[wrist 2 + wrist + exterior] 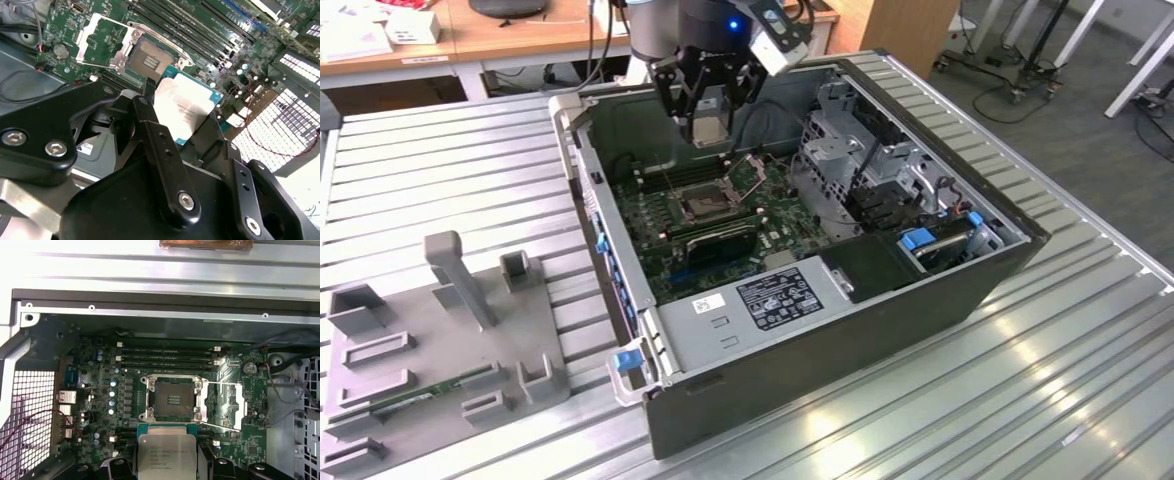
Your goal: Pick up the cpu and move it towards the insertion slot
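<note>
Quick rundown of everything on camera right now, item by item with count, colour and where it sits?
cpu: one, silvery top with teal-green rim, held in the gripper above the open computer case, not yet in the socket.
insertion slot: one, dark centre in a silvery frame, retention plate swung open, on the green motherboard.
memory slots: several, long and black, beside the socket.
computer case: one, dark grey, lying open on the metal table.
power supply: one, grey with a label, at the case's near end in the exterior view.
fixture tray: one, grey, on the table at the exterior view's left.
metal table: one, silvery, ribbed.
gripper: one, black, shut on the cpu.
</note>
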`<state>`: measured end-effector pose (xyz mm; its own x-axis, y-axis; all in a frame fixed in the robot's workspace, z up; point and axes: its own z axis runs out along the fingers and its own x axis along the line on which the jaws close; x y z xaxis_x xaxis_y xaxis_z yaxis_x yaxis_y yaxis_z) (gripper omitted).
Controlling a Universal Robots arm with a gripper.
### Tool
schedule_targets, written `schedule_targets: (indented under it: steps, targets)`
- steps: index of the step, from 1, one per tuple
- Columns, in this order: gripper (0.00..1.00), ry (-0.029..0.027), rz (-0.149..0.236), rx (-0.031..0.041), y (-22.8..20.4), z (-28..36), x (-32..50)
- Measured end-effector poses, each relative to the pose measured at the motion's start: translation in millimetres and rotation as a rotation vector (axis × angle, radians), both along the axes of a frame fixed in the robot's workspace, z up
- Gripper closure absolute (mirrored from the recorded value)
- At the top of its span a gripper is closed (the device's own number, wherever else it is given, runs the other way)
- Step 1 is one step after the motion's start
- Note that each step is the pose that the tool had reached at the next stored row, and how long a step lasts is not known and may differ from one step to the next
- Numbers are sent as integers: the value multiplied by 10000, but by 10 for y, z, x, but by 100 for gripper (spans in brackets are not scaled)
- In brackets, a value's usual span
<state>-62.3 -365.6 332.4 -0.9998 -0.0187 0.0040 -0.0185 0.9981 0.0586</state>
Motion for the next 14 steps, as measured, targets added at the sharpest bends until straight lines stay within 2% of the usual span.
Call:
schedule_targets:
  steps: [3, 9, 14]
  targets:
    - [45, -1, 0, 1, 7, -14, 35]
    - [45, -1, 1, 14, 65, -38, 44]
    - [45, 1, -1, 12, 87, -52, 77]
